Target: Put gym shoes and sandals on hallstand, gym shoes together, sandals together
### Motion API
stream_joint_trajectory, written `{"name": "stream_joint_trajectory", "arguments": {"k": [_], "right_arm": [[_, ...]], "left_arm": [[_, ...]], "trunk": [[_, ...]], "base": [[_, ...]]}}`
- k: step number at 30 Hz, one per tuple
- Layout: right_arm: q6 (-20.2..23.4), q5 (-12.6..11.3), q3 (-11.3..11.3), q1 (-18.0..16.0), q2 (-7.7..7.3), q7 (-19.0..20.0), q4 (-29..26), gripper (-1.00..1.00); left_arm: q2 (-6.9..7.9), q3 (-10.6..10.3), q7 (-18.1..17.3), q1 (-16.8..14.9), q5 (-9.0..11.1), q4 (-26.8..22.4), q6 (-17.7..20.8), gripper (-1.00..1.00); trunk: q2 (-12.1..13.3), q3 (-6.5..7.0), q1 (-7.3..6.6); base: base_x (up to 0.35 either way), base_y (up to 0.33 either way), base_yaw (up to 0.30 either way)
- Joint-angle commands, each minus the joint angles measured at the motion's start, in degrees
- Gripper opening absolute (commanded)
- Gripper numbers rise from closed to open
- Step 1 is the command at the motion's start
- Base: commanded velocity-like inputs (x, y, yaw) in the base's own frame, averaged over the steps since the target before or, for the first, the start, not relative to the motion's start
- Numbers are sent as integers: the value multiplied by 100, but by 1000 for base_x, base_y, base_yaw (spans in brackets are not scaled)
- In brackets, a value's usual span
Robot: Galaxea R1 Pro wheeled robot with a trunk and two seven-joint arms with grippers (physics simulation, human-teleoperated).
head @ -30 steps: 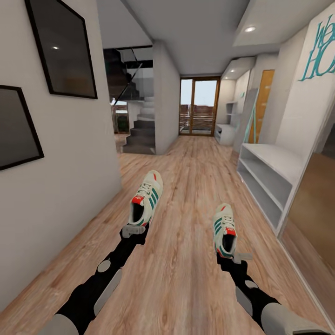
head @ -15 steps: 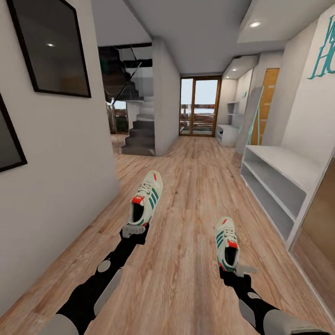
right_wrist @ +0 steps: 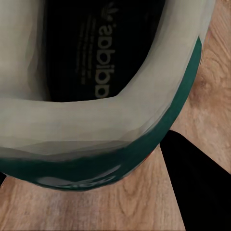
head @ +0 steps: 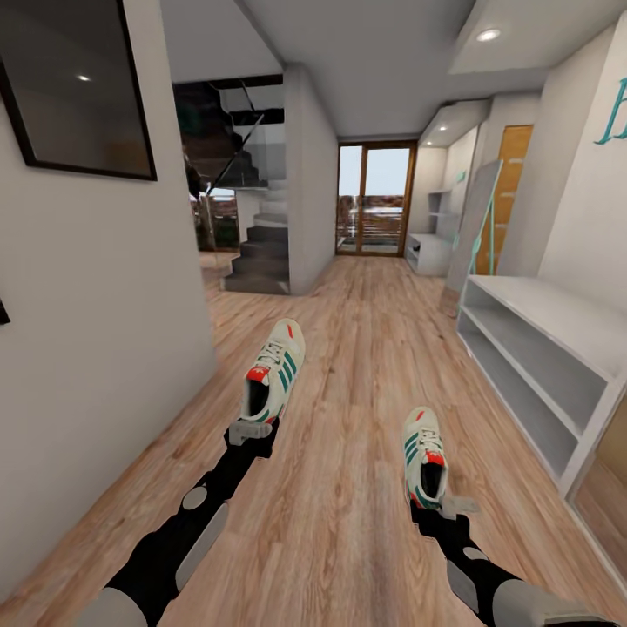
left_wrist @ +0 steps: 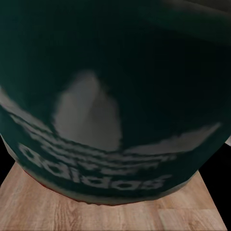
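Note:
I hold one gym shoe in each gripper above the corridor floor (head: pixel 357 348). My left gripper (head: pixel 250 432) is shut on the heel of the left gym shoe (head: pixel 275 370), toe pointing away down the corridor; its dark green heel tab (left_wrist: pixel 115 96) is very close in the left wrist view. My right gripper (head: pixel 441 503) is shut on the heel of the right gym shoe (head: pixel 424 453), whose white collar and dark insole (right_wrist: pixel 96 115) show in the right wrist view. The hallstand (head: pixel 426 251) stands far down on the right with stepped shelves above it. The sandals are out of view.
A plain white two-shelf bench (head: pixel 544 344) lines the right wall close by. A white wall with dark framed pictures (head: pixel 78 87) runs along the left. Stairs (head: pixel 261 252) and a glass door (head: pixel 374 200) lie at the far end.
The view has shifted forward along the corridor, so the right bench and left pictures slid outward. My right gripper and its shoe sit slightly lower in view; the left is unchanged.

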Motion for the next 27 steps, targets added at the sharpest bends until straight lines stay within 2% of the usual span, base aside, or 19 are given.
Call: {"name": "stream_joint_trajectory", "arguments": {"k": [1,27], "right_arm": [[-17,-42,43,-4,0,-8,3,-100],[-5,-42,43,-4,0,-8,3,-100]], "left_arm": [[5,-17,-16,-5,60,3,-21,-100],[5,-17,-15,-5,51,3,-21,-100]], "trunk": [[-2,-6,2],[-2,-6,2]], "base": [[346,0,0],[346,0,0]]}}
